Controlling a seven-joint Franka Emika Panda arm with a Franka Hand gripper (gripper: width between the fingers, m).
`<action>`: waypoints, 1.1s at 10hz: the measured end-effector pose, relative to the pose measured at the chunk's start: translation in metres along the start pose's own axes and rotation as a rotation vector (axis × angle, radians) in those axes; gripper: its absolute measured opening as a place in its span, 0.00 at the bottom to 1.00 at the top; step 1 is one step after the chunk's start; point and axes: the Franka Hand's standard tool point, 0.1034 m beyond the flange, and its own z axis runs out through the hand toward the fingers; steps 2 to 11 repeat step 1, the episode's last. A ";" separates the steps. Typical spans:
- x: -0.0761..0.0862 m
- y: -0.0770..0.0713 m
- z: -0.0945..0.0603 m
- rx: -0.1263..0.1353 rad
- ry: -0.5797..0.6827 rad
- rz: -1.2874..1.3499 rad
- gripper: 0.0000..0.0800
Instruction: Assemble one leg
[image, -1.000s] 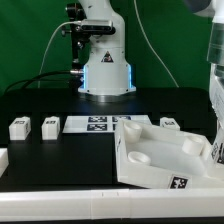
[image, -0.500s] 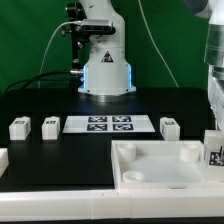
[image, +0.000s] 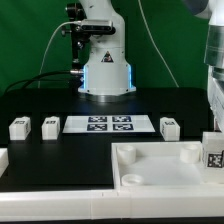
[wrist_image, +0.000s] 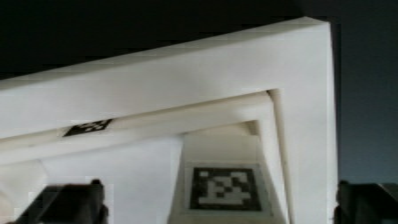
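The large white slab with round sockets lies flat at the front of the exterior view's right. One leg, a white block with a marker tag, stands upright at the slab's corner on the exterior view's right. In the wrist view this leg stands between the two dark fingers of my gripper. The jaws stand wide open, with gaps on both sides of the leg. Three more legs lie on the table: two at the exterior view's left and one right of the middle.
The marker board lies flat at mid-table. The robot base stands behind it before a green backdrop. My arm hangs at the exterior view's right edge. A white part shows at the left edge.
One second ago the slab was tilted up on one edge; it then came down flat. Over the last half second my jaws opened.
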 end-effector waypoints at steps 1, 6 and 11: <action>0.000 0.000 0.000 0.000 0.000 0.000 0.81; 0.000 0.000 0.000 0.000 0.000 0.000 0.81; 0.000 0.000 0.000 0.000 0.000 0.000 0.81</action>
